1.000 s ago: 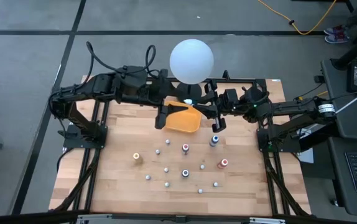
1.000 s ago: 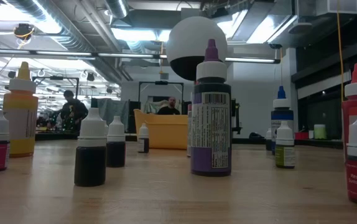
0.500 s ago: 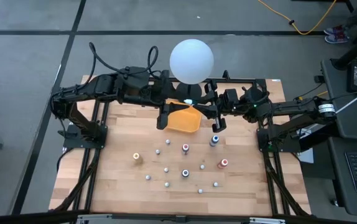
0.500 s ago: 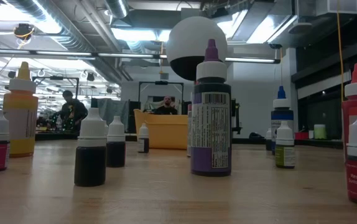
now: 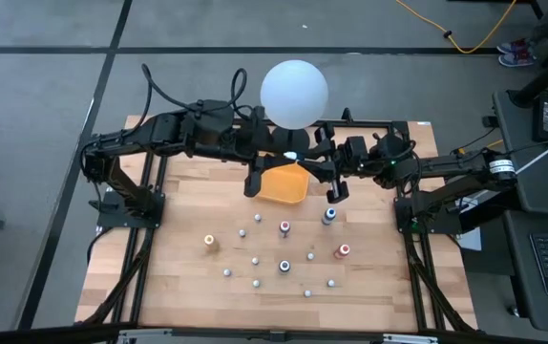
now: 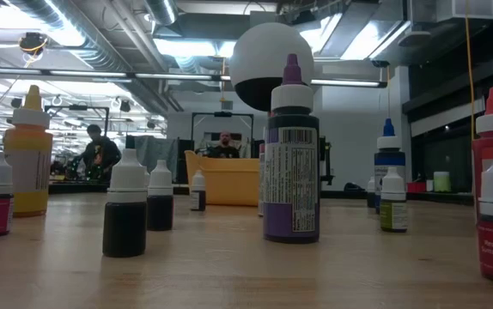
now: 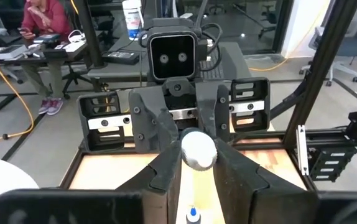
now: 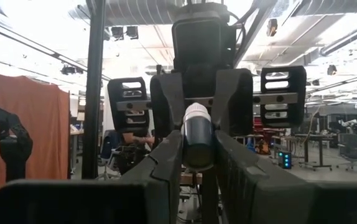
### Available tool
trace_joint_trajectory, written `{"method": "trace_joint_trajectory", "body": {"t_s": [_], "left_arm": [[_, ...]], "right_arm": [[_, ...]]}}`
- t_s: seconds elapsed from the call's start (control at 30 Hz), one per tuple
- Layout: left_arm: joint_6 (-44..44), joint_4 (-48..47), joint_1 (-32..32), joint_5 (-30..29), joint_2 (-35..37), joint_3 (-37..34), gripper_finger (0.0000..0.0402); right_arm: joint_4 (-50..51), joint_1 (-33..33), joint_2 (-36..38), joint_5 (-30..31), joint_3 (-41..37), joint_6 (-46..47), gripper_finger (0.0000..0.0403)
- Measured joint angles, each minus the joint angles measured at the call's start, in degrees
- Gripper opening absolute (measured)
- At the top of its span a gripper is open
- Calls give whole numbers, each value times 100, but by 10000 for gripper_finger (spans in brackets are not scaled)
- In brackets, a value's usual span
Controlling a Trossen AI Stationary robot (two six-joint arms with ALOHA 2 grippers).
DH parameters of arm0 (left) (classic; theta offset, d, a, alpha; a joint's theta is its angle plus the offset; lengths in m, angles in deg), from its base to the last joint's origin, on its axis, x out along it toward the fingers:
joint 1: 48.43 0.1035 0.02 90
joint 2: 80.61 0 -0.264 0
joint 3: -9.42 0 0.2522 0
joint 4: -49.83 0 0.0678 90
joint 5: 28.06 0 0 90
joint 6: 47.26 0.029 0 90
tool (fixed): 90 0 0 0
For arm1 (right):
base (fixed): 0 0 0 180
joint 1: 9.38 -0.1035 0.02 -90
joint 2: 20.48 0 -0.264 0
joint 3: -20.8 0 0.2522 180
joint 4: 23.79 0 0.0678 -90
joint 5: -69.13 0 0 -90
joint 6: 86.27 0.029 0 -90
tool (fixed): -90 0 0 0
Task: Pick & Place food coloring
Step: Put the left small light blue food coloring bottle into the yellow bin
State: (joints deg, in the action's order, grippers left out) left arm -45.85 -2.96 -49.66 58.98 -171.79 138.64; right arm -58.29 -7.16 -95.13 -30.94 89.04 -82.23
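Fingers of both grippers, the left gripper [image 7: 197, 163] and right gripper [image 8: 197, 152], pinch one white-capped bottle [image 8: 197, 134] mid-handover above the tray [image 5: 282, 183]; we judge one must let go next. Other bottles [image 5: 284, 267] stand on the table [image 5: 179, 277].

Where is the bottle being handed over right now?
The small bottle sits between both grippers, above the orange tray's far end, just below the white globe in the high view.

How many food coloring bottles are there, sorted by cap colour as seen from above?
standing white-capped bottles: 8
held white-capped bottle: 1
orange-capped bottle: 1
pink-capped bottle: 1
red-capped bottle: 1
blue-capped bottle: 1
dark blue or purple-capped bottle: 1
Total: 14
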Motion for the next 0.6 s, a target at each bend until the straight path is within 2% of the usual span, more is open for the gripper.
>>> {"method": "trace_joint_trajectory", "body": {"t_s": [0.37,0.6], "left_arm": [[-39,-71,-17,-5,4,74,70],[-50,-9,-26,78,48,109,69]], "right_arm": [[0,0,-4,4,9,0,93],[23,4,-4,-11,1,0,152]]}}
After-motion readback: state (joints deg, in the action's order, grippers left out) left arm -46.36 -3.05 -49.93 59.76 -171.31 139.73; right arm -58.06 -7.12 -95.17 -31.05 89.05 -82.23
